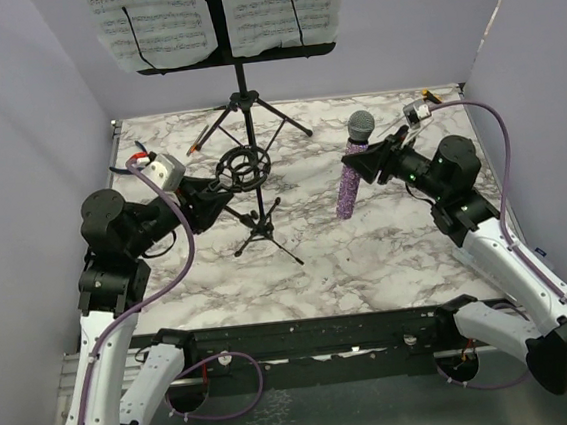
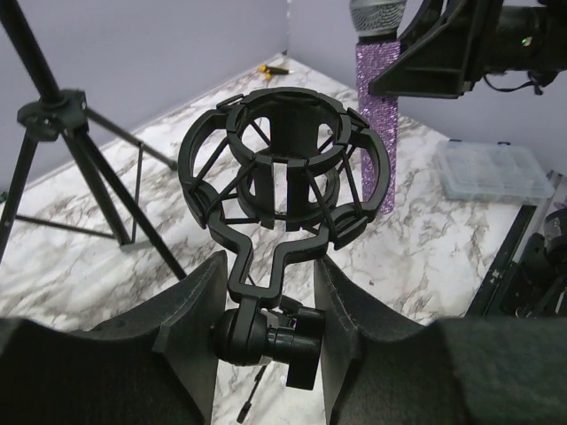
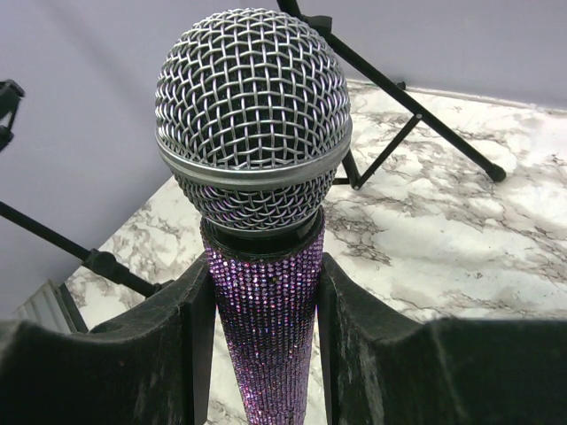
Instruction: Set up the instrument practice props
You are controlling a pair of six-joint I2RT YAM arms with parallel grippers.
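Left arm: the left pincer (image 1: 221, 191) is closed on the swivel joint under the ring cradle of the small black tripod mic stand (image 1: 260, 215), which is held tilted above the counter. The left wrist view alone shows a clear plastic compartment box (image 2: 496, 173) at 3 o'clock.

At 12 o'clock on the white marbled counter (image 1: 388, 253) stands the tall black tripod music stand (image 1: 241, 81), carrying white sheet-music pages (image 1: 149, 19).

Right arm: the right pincer (image 1: 372, 164) grips the purple glitter microphone (image 1: 351, 178), mesh head up, at 2 o'clock of the mic stand. The right wrist view confirms both pads (image 3: 190, 336) pressed against the sequinned body.
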